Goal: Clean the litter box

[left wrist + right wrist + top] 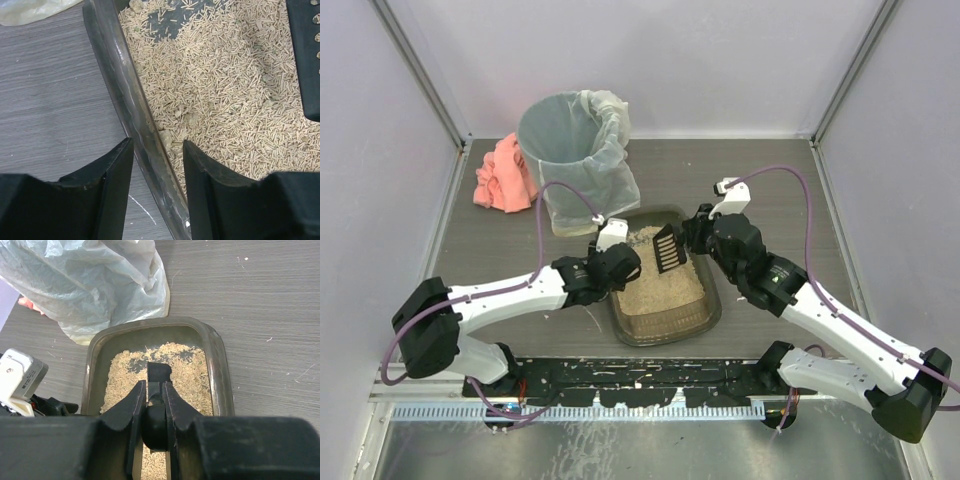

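The litter box point(665, 333) sits on the surface point(760, 190) between the two arms, just in front of the lined bin point(585, 185), with a pink cloth point(503, 175) off to the bin's left; the step in hand looks like sifting, with no waste carried to the bin yet. The right hand point(154, 387) is clamped tight on the handle of the black slotted scoop point(668, 250), whose blade hangs over the far half of the litter point(235, 100). The left hand point(157, 145) straddles the box's left wall, one finger outside over the surface and one inside over the litter, part open, so it does not yet grip the wall or brace the box. To do this well, the box should be held firm while the scoop goes in at a shallow angle under the pale clumps point(182, 116) near the left wall; push too steeply and the blade would likely plough pellets over the rim or shove the box. Lift slowly and let loose pellets fall through the slots before swinging to the bin, which is close enough for a short, level carry. A dark bare patch point(180, 20) of floor shows at the far end, so the litter there is thin. No brand, label or legible writing shows on any item.
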Tool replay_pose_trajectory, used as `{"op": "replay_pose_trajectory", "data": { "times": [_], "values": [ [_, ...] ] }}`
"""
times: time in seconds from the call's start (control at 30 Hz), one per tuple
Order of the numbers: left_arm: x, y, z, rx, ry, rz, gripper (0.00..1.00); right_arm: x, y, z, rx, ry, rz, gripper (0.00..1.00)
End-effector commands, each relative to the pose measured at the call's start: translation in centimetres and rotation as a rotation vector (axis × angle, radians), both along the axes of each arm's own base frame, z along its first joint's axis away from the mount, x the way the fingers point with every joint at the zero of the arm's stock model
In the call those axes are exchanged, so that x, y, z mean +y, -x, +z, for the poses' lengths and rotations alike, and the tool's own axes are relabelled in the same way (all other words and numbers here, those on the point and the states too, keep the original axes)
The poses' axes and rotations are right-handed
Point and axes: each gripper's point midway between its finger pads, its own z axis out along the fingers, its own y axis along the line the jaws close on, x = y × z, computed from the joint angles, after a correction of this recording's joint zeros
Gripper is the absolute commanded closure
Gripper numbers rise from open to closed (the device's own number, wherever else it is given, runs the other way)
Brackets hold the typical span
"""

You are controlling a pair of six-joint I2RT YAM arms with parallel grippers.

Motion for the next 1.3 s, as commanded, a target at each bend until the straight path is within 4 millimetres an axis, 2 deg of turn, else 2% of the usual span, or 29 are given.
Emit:
{"op": "replay_pose_trajectory", "data": {
  "times": [0.0,0.13,0.37,0.47,0.53,0.63,0.87,1.07,1.13,1.27],
  "values": [
    [0.7,-0.5,2.5,-0.064,0.061,0.061,0.52,0.7,-0.3,1.8,-0.048,-0.084,0.003,0.99],
    [0.9,-0.7,3.0,-0.089,0.071,0.062,0.46,0.7,-0.3,1.6,-0.044,-0.088,0.003,0.99],
    [-0.2,-1.3,0.8,-0.048,-0.021,0.038,0.48,0.9,-0.2,0.9,-0.025,-0.087,0.008,0.99],
    [-0.1,-1.5,-0.2,-0.025,-0.071,0.043,0.54,0.9,-0.1,0.9,-0.023,-0.086,0.012,0.99],
    [-0.2,-1.4,-0.8,-0.013,-0.086,0.037,0.62,0.8,-0.1,0.9,-0.023,-0.087,0.009,0.99],
    [-0.2,-1.4,-0.9,-0.019,-0.095,0.014,0.7,0.7,0.1,1.1,-0.025,-0.091,0.009,0.99],
    [-0.5,-1.5,-0.5,-0.04,-0.109,-0.059,0.79,1.1,0.2,0.7,-0.005,-0.104,0.022,0.99],
    [-1.2,-1.2,-0.2,-0.022,-0.071,-0.077,0.68,2.0,-0.3,-1.1,0.055,-0.089,0.016,0.99],
    [-1.4,-1.1,0.7,-0.033,-0.04,-0.076,0.56,2.5,-0.5,-1.9,0.083,-0.087,0.018,0.99],
    [-1.3,-1.0,2.7,-0.062,0.011,-0.075,0.46,3.0,-0.9,-4.3,0.143,-0.08,-0.002,0.99]
  ]
}}
